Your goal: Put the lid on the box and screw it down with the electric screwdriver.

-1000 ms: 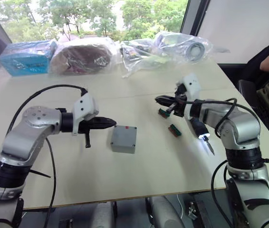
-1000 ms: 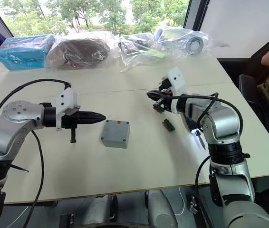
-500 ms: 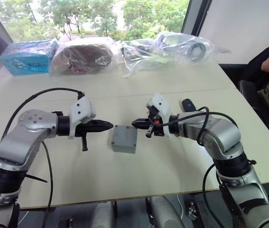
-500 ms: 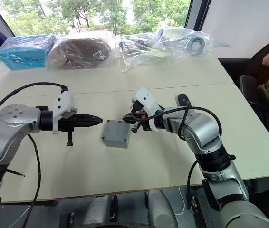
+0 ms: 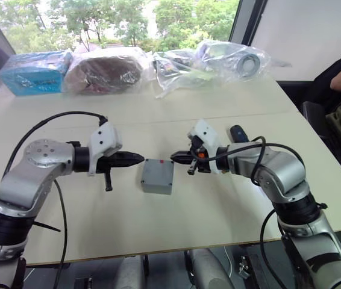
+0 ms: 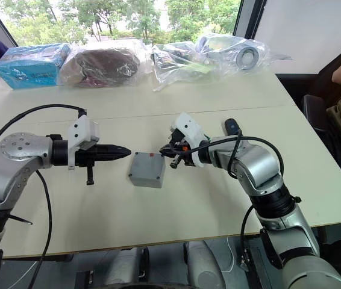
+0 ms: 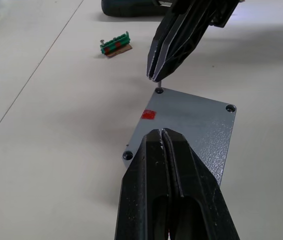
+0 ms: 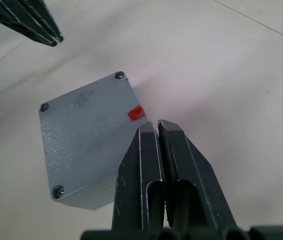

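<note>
Sitting mid-desk, the speckled grey box (image 5: 157,176) with its screwed lid (image 7: 191,127) and red mark lies between both grippers, left gripper (image 5: 139,159) empty and right gripper (image 5: 174,156) holding a small screw, fingers pressed together. Electric screwdriver (image 6: 231,126) lies behind the right arm. Plastic-bagged items (image 5: 104,69) line the far edge; green connector block (image 7: 115,45) nearby.
</note>
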